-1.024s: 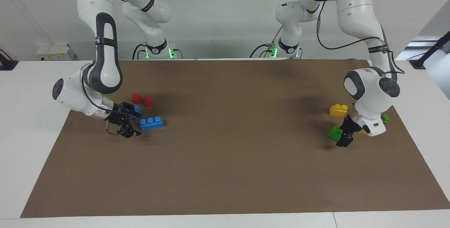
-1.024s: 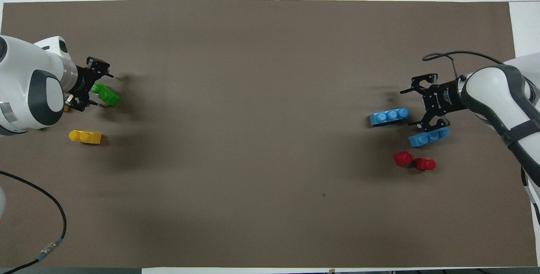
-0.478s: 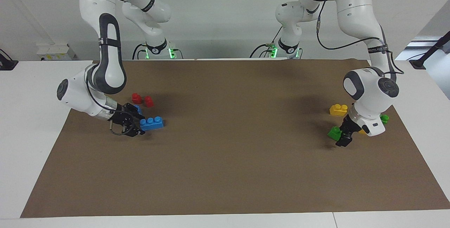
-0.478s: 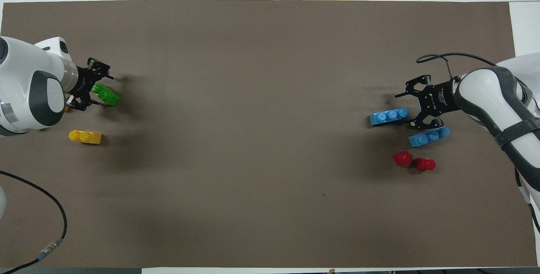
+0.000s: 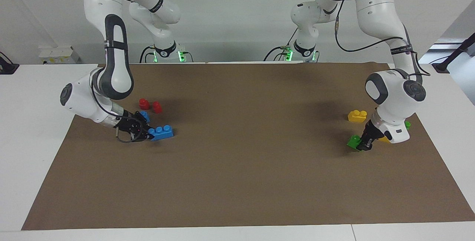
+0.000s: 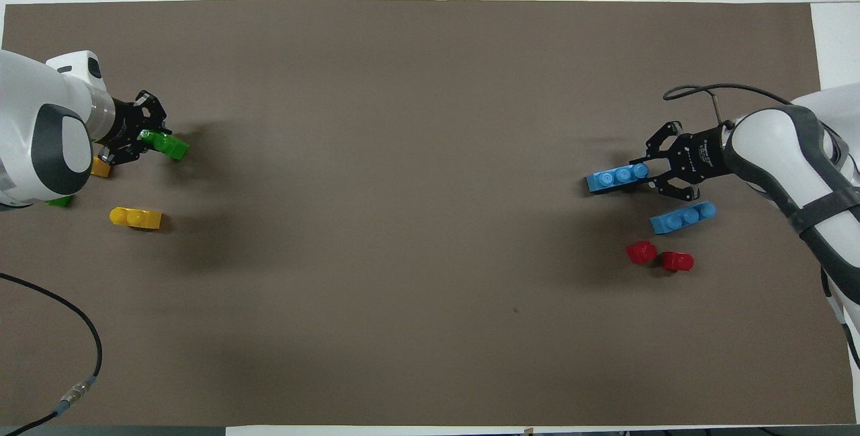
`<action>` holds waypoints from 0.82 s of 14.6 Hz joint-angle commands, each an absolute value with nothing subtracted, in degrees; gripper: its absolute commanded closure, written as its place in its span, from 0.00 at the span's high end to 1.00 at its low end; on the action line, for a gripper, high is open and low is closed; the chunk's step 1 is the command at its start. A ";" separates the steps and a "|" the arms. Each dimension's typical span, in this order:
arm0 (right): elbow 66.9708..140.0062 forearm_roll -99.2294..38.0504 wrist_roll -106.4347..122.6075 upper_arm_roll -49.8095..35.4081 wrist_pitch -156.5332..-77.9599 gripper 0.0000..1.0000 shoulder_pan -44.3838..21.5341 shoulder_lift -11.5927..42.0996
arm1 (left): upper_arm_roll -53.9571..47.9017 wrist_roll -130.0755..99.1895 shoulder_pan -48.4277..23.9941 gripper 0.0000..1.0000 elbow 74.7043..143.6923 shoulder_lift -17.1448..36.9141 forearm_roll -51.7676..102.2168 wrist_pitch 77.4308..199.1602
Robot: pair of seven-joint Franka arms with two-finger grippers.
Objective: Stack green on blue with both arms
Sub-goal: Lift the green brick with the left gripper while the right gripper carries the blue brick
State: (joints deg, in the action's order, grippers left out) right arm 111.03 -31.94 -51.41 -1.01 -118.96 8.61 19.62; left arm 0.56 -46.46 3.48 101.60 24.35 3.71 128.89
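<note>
Right gripper (image 5: pixel 145 134): low over mat (image 5: pixel 237 181) at right arm's end, clenched on end of blue brick (image 5: pixel 161 132).
Second blue brick (image 6: pixel 682 217): nearer robots, just beside gripper.
Two red pieces (image 5: pixel 150 105): nearer robots again.
Yellow brick (image 5: pixel 357 116): on mat, left arm's end.
Left gripper (image 5: pixel 365 143): clenched on green brick (image 5: pixel 353 142), low over mat, farther from robots than yellow brick.

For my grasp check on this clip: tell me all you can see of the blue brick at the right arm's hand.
The blue brick is a long glossy plastic toy block with three round studs in a row on top. It lies flat on the brown mat, studs up. The right gripper has its jaws shut on the brick's end. A matching second blue brick lies nearer the robots, apart from it.
</note>
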 commanded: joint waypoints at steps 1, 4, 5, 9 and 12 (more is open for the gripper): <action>102.79 -33.14 -52.45 -0.97 -110.26 0.00 7.22 18.55 | 0.44 -45.44 3.87 0.00 100.73 22.07 3.78 125.35; 93.88 -32.52 -64.83 -0.88 -104.42 0.00 3.27 18.20 | 0.35 -46.14 3.08 0.00 97.65 19.00 3.78 118.23; 92.65 -31.74 -66.86 -0.97 -103.20 0.00 1.51 17.93 | 0.35 -47.01 2.73 0.00 97.82 17.24 3.78 117.34; 92.03 -31.29 -81.05 -0.97 -104.67 0.00 -10.16 15.64 | 0.35 -59.47 -1.92 0.00 97.65 13.02 3.78 112.78; 92.89 -31.11 -95.77 -0.88 -114.06 0.00 -19.83 15.65 | 0.26 -71.59 -6.31 0.00 97.73 10.03 3.78 109.00</action>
State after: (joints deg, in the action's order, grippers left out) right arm 92.23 -31.91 -89.07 -1.29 -110.10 -15.47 15.84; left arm -0.33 -64.86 -3.36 97.09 12.30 3.72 111.70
